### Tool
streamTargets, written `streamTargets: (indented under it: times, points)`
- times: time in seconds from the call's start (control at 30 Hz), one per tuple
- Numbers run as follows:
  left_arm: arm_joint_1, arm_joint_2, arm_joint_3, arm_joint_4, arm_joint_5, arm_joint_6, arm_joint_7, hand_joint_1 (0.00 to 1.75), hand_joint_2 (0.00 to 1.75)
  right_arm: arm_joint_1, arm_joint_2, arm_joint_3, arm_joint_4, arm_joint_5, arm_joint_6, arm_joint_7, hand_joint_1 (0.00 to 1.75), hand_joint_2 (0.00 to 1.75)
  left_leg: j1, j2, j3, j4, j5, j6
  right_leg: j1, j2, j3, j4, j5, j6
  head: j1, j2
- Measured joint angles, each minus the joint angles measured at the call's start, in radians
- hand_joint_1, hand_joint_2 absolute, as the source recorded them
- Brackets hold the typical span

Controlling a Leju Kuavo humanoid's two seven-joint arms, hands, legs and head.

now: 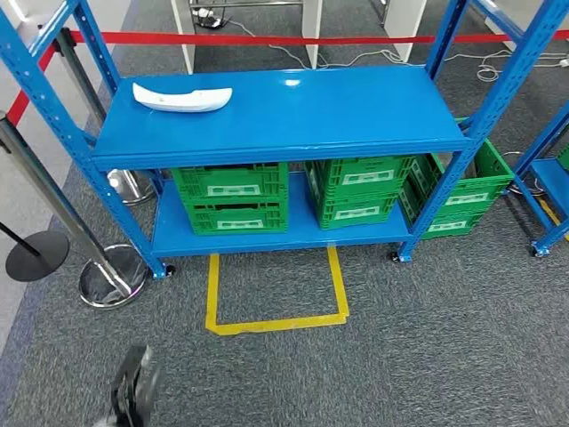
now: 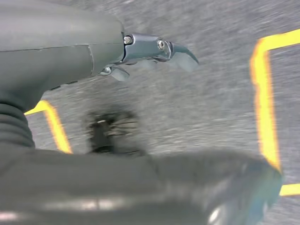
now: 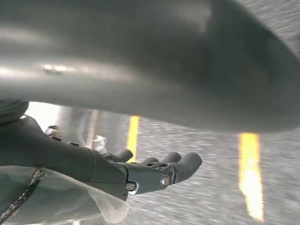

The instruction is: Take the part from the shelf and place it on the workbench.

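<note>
The part (image 1: 181, 98) is a long white curved piece lying on the left end of the top board of the blue shelf (image 1: 322, 116). My left hand (image 1: 134, 387) shows blurred low at the front left, over the grey carpet and well short of the shelf. In the left wrist view the left hand (image 2: 71, 51) has its fingers (image 2: 159, 47) stretched out and apart from the thumb, with nothing in it. In the right wrist view my right hand (image 3: 106, 168) hangs above the carpet, its fingers (image 3: 169, 168) extended and empty.
Green crates (image 1: 231, 196) (image 1: 356, 191) stand on the shelf's lower board, and another crate (image 1: 463, 191) stands behind its right post. A yellow tape square (image 1: 275, 325) marks the carpet before the shelf. Stanchion bases (image 1: 110, 280) and a red barrier band (image 1: 268, 39) stand left and behind.
</note>
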Motion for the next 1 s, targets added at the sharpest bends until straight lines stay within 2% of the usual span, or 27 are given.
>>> streamTargets:
  times: [0.1,0.13,0.17,0.2,0.27,0.3,0.33,0.43,0.5,0.57,0.6,0.63,0.67,0.73,0.77,0.8,0.87,0.93,1.0]
  points:
    - [-0.003,0.002,0.001,-0.012,0.000,0.000,0.000,0.00,1.75,0.006,0.000,0.000,0.015,0.000,0.000,0.000,0.00,1.75,-0.002,-0.002,0.001,0.001,-0.002,0.000,0.000,-0.001,-0.049,0.094,-0.024,0.001,-0.001,0.000]
    - [0.002,0.002,0.001,-0.013,0.000,0.000,0.000,0.00,1.75,0.003,0.000,0.000,0.016,0.000,0.000,0.000,0.00,1.75,-0.002,-0.003,0.002,0.001,-0.004,-0.001,0.000,-0.002,-0.049,0.091,-0.010,0.001,0.000,0.000]
    - [0.012,0.001,0.001,-0.009,0.000,0.000,0.000,0.00,1.75,-0.005,0.000,0.000,0.010,0.000,-0.001,0.000,0.00,1.75,-0.001,-0.004,0.006,0.001,-0.006,-0.004,0.000,-0.003,-0.029,0.048,0.021,0.000,0.000,0.000]
    - [0.028,-0.001,0.001,0.002,0.000,0.000,0.000,0.00,1.75,-0.019,0.000,0.000,-0.003,0.000,-0.001,-0.001,0.00,1.75,-0.001,-0.004,0.010,0.002,-0.010,-0.009,0.000,-0.005,0.006,-0.023,0.058,-0.002,0.000,0.000]
    - [0.071,-0.004,0.001,0.042,0.000,0.000,0.002,0.00,1.75,-0.064,0.000,0.000,-0.046,0.000,-0.001,-0.002,0.00,1.75,-0.003,0.001,0.014,0.004,-0.018,-0.020,0.002,-0.007,0.074,-0.142,0.096,-0.009,-0.001,0.000]
    - [0.096,-0.005,0.001,0.069,0.000,0.000,0.003,0.00,1.75,-0.091,0.000,0.000,-0.072,0.000,-0.001,-0.003,0.00,1.75,-0.003,0.004,0.014,0.004,-0.021,-0.025,0.004,-0.007,0.090,-0.169,0.098,-0.014,-0.001,0.000]
    - [0.121,-0.006,0.000,0.096,0.000,0.000,0.004,0.00,1.75,-0.118,0.000,0.000,-0.099,0.000,-0.001,-0.004,0.00,1.75,-0.004,0.006,0.013,0.004,-0.023,-0.030,0.007,-0.007,0.095,-0.173,0.092,-0.019,-0.003,0.000]
    - [0.200,-0.008,0.000,0.194,0.000,0.000,0.005,0.00,1.75,-0.197,0.003,0.000,-0.199,0.000,0.000,-0.004,0.00,1.75,0.000,0.006,0.013,0.016,-0.036,-0.045,0.005,-0.007,0.097,-0.181,0.092,-0.033,-0.006,0.000]
    - [0.256,-0.007,0.000,0.269,0.000,0.000,0.005,0.00,1.75,-0.253,0.005,0.000,-0.278,0.000,0.000,-0.004,0.00,1.75,0.004,0.006,-0.022,0.098,-0.083,-0.056,0.002,0.003,0.101,-0.185,0.093,-0.042,-0.010,0.000]
    - [0.306,-0.005,0.000,0.337,0.000,0.000,0.005,0.00,1.75,-0.303,0.005,-0.001,-0.343,0.000,-0.001,-0.005,0.00,1.75,0.009,0.007,-0.094,0.235,-0.138,-0.064,0.002,0.017,0.102,-0.185,0.091,-0.046,-0.013,0.000]
    - [0.325,-0.003,0.000,0.363,0.000,0.001,0.005,0.00,1.75,-0.320,0.004,-0.002,-0.367,0.000,-0.001,-0.005,0.00,1.75,0.011,0.007,-0.123,0.282,-0.147,-0.067,0.002,0.023,0.104,-0.184,0.089,-0.046,-0.013,0.000]
    - [0.337,-0.002,0.000,0.380,0.000,0.001,0.005,0.00,1.75,-0.329,0.004,-0.002,-0.384,0.000,-0.001,-0.004,0.00,1.75,0.012,0.007,-0.137,0.294,-0.135,-0.069,0.002,0.025,0.107,-0.184,0.087,-0.045,-0.013,0.000]
    - [0.339,-0.001,0.000,0.390,0.000,0.001,0.005,0.00,1.75,-0.331,0.004,-0.002,-0.393,0.000,-0.001,-0.003,0.00,1.75,0.014,0.007,-0.133,0.267,-0.104,-0.069,0.001,0.026,0.112,-0.184,0.085,-0.044,-0.013,0.000]
    - [0.319,0.001,0.000,0.386,0.000,0.001,0.004,0.00,1.75,-0.314,0.003,-0.002,-0.389,0.000,-0.001,-0.001,0.00,1.75,0.015,0.009,-0.085,0.139,-0.022,-0.066,0.001,0.021,0.119,-0.185,0.078,-0.038,-0.013,0.000]
    - [0.298,0.001,0.000,0.374,0.000,0.001,0.004,0.00,1.75,-0.296,0.003,-0.002,-0.376,0.000,0.000,-0.001,0.00,1.75,0.014,0.010,-0.061,0.081,0.003,-0.062,0.002,0.017,0.119,-0.184,0.074,-0.033,-0.013,0.000]
    - [0.274,0.001,0.000,0.356,0.000,0.000,0.004,0.00,1.75,-0.274,0.003,-0.002,-0.357,0.000,0.000,-0.001,0.00,1.75,0.012,0.011,-0.046,0.044,0.014,-0.058,0.003,0.012,0.117,-0.185,0.071,-0.027,-0.013,0.000]
    - [0.221,0.000,0.000,0.305,0.000,0.000,0.003,0.00,1.75,-0.220,0.004,-0.002,-0.305,0.000,0.000,0.000,0.00,1.75,0.007,0.010,-0.041,0.027,0.012,-0.047,0.004,0.006,0.117,-0.189,0.068,-0.015,-0.014,0.000]
    - [0.166,-0.002,0.000,0.242,0.000,0.000,0.002,0.00,1.75,-0.161,0.004,-0.001,-0.243,0.000,0.000,0.000,0.00,0.87,0.008,0.006,-0.038,0.021,0.016,-0.033,0.001,0.002,0.119,-0.184,0.060,-0.005,-0.013,0.000]
    - [0.112,-0.003,0.000,0.176,0.000,0.000,0.001,0.00,1.75,-0.108,0.004,-0.001,-0.178,0.000,0.000,0.000,0.00,0.00,0.012,0.002,-0.034,0.013,0.020,-0.021,0.001,0.000,0.089,-0.117,0.016,-0.001,-0.008,0.000]
